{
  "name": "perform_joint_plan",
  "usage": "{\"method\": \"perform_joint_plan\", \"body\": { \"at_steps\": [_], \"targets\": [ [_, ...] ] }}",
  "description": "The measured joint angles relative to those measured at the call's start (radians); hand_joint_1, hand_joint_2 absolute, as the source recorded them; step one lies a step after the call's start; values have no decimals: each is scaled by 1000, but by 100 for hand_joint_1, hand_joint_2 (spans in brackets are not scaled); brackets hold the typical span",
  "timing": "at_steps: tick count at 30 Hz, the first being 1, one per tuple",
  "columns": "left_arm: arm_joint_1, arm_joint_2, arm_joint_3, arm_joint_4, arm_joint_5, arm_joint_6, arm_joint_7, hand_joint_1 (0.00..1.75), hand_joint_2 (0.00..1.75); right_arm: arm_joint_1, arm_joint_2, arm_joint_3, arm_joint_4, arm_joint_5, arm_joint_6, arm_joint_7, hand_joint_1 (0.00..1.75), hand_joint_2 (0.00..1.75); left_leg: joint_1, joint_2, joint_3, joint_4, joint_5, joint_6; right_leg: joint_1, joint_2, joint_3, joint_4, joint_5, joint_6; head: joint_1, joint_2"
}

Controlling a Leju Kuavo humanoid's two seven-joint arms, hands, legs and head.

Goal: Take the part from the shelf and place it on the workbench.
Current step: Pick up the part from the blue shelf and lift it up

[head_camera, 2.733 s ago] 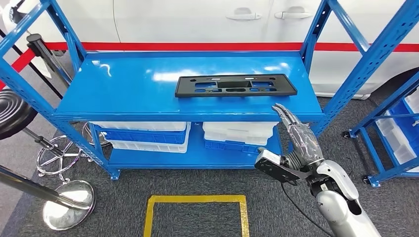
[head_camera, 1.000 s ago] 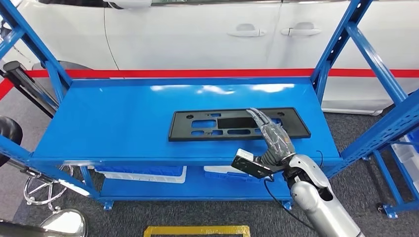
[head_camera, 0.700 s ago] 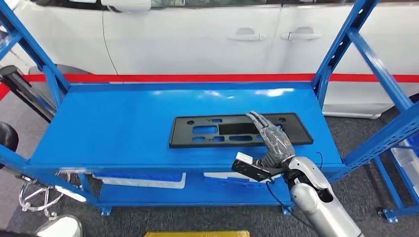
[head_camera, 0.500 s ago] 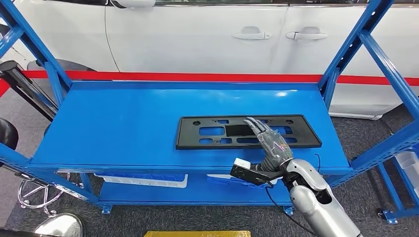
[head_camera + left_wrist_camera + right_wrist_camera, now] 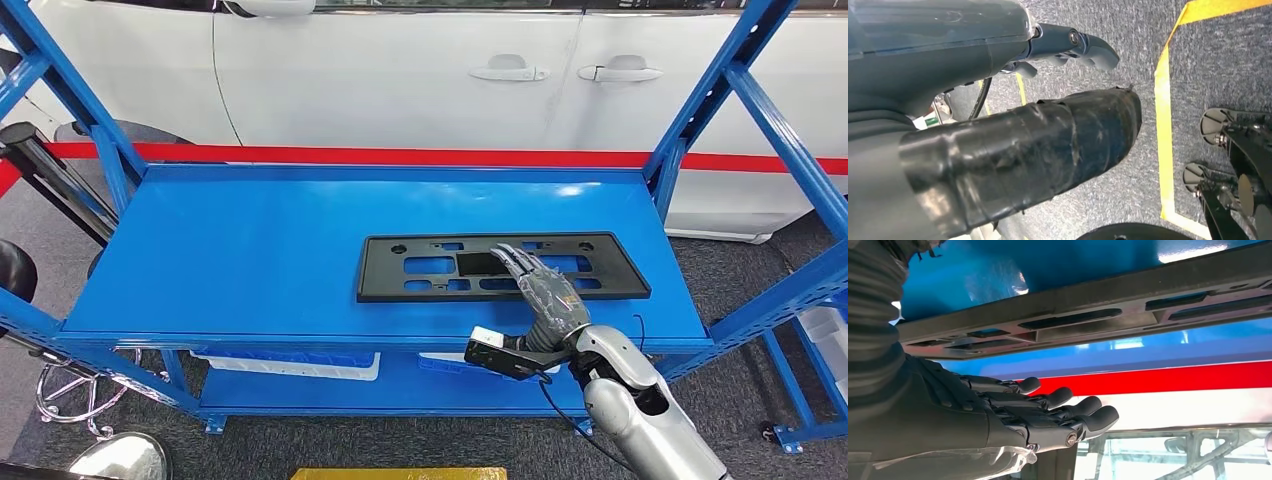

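Note:
A flat black plastic part [image 5: 385,270] with several cut-outs lies on the blue top shelf [image 5: 240,250], right of its middle. My right hand [image 5: 541,290] reaches over the shelf's front edge and hovers over the part's middle, fingers stretched out and slightly apart, holding nothing. The right wrist view shows those fingers [image 5: 1048,412] straight and close to the long part [image 5: 1088,315], with a gap between them. My left hand [image 5: 1013,100] hangs over grey carpet with nothing in it.
Blue uprights [image 5: 700,110] frame the shelf on both sides. A white car [image 5: 420,70] stands right behind it, beyond a red barrier belt. White and blue bins [image 5: 290,362] sit on the lower shelf. A black stool [image 5: 15,270] and yellow floor tape [image 5: 1164,125] are nearby.
The view has closed in on the shelf. My right hand has come down over the part and is now still.

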Motion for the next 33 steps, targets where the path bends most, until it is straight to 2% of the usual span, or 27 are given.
{"method": "perform_joint_plan", "body": {
  "at_steps": [14, 24, 33],
  "targets": [
    [-1, 0, -1, 0, -7, -11, 13, 0, 0, -1, 5, 4, 17, 27, -22, 13, 0, 175, 2, 0, 2, -1, 0, 0, 2, 0, 1, 3, -1, 0, 0, 0],
    [-5, 0, -11, 0, -18, -10, 13, 0, 0, -4, 31, 20, 126, 131, -69, 29, 0, 175, 2, 0, 2, -1, 0, 0, 2, 0, 2, 3, -1, 0, 0, 0],
    [-8, 0, -19, 0, -18, -10, 13, 0, 0, -13, 49, 34, 181, 143, -82, 29, 0, 175, 2, 1, 4, -1, 0, 0, 2, 0, 3, 3, -1, 0, 0, 0]
  ]
}}
